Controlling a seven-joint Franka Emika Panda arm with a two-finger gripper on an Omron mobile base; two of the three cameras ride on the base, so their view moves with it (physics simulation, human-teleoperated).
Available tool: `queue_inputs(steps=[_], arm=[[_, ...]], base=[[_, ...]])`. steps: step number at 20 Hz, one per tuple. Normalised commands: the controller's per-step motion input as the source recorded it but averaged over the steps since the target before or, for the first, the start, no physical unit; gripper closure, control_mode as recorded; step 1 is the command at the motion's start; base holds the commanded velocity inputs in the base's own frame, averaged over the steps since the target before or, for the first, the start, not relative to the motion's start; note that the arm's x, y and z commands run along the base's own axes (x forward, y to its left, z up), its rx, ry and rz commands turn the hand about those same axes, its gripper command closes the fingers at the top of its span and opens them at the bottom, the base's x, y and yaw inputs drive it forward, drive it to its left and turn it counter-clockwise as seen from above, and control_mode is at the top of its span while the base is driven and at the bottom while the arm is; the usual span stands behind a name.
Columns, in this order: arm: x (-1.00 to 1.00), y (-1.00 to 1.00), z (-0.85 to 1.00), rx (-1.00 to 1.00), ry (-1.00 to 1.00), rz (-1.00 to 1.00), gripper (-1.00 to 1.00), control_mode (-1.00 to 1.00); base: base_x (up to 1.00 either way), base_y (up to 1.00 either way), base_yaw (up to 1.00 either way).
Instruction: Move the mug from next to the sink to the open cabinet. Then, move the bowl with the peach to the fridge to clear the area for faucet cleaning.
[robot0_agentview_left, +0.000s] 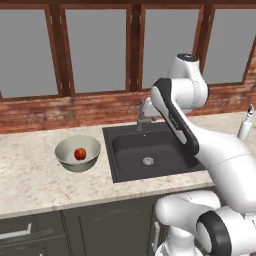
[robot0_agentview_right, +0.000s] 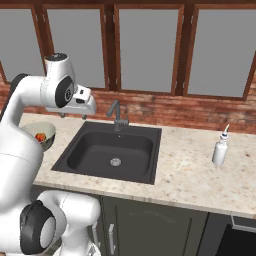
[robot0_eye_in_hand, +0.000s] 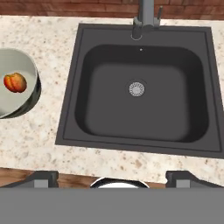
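The speckled stone worktop (robot0_agentview_left: 35, 175) runs below a brick wall (robot0_agentview_right: 165, 111) and a row of windows (robot0_agentview_left: 97, 50), with dark cupboard fronts (robot0_agentview_left: 110, 225) under its front edge. In the left base view the white arm covers the right part of the worktop and the right rim of the sink; in the right base view it hides most of what lies left of the sink.

The black sink (robot0_eye_in_hand: 142, 94) is set into the worktop, its round steel drain (robot0_eye_in_hand: 136, 89) in the middle of the basin. The faucet (robot0_agentview_right: 116, 116) stands at the sink's back rim; from the hand view its top is cut off by the picture edge, and from the left base view the arm hides part of it.

The bowl (robot0_agentview_left: 77, 153) sits on the worktop left of the sink, near it but not touching. The peach (robot0_agentview_left: 80, 154) lies inside it. The hand view cuts the bowl at the left edge, and the right base view shows a good part of it beside the arm.

A white soap bottle (robot0_agentview_right: 220, 148) stands on the worktop well to the right of the sink.

The gripper (robot0_eye_in_hand: 112, 178) hangs above the sink's front edge, its two dark fingertips (robot0_eye_in_hand: 43, 178) set wide apart with nothing between them.
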Motion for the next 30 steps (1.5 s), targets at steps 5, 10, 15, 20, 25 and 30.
queue_inputs(steps=[5,10,15,20,25,30], arm=[[0.00,0.56,-0.03,0.03,-0.03,0.00,-1.00,-1.00],[0.03,0.36,-0.31,0.01,0.00,0.00,-1.00,-1.00],[0.13,0.41,-0.74,0.06,0.03,0.00,-1.00,-1.00],[0.68,0.54,-0.68,0.19,0.04,0.00,-1.00,-1.00],[0.99,0.82,-0.42,0.06,0.07,0.00,-1.00,-1.00],[0.70,0.67,-0.37,0.03,0.13,0.01,-1.00,-1.00]], base=[[0.00,0.00,0.00],[0.00,0.00,0.00],[0.00,0.00,0.00],[0.00,0.00,0.00],[0.00,0.00,0.00],[0.00,0.00,0.00]])
